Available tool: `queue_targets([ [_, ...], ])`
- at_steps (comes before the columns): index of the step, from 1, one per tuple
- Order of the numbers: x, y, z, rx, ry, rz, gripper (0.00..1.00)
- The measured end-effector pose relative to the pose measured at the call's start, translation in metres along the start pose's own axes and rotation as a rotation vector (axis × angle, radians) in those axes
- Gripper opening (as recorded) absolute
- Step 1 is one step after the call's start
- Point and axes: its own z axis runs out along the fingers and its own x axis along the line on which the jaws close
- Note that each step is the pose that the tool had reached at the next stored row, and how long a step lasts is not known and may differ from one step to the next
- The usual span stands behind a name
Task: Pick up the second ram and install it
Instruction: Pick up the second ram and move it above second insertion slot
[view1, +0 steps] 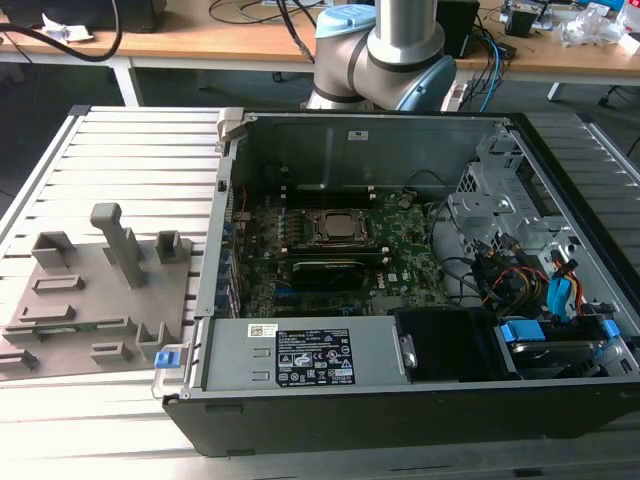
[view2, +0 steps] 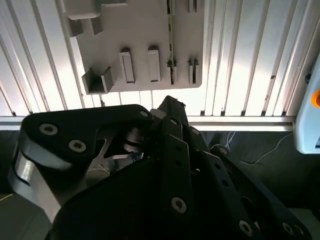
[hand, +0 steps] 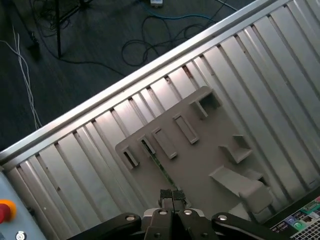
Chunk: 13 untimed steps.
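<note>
The second ram (hand: 159, 165) is a thin green stick standing on edge in a slot of the grey fixture plate (hand: 200, 155). In the second wrist view the ram (view2: 171, 45) is a narrow line across the plate (view2: 140, 30). In the exterior view the ram (view1: 85, 325) is a green strip near the front of the plate (view1: 100, 300). My gripper (hand: 171, 196) hovers well above the plate, close to the ram's line, with its two fingertips pressed together and nothing between them. The large green motherboard (view1: 400, 250) lies inside the open computer case (view1: 350, 410).
The fixture plate carries upright posts (view1: 120, 240) and several small slotted blocks. It rests on a ribbed aluminium table (view1: 130, 160). The case holds a power supply (view1: 300, 355), drive cages and cables (view1: 520, 270). Beyond the table edge there are floor cables (hand: 150, 40).
</note>
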Motion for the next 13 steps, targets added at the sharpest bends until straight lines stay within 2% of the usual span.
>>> queue_targets([
  [8,0.0000,0.0000,0.0000,-0.0046,0.0087,-0.192,0.11],
  [13,0.0000,0.0000,0.0000,-0.0066,0.0124,-0.274,0.11],
])
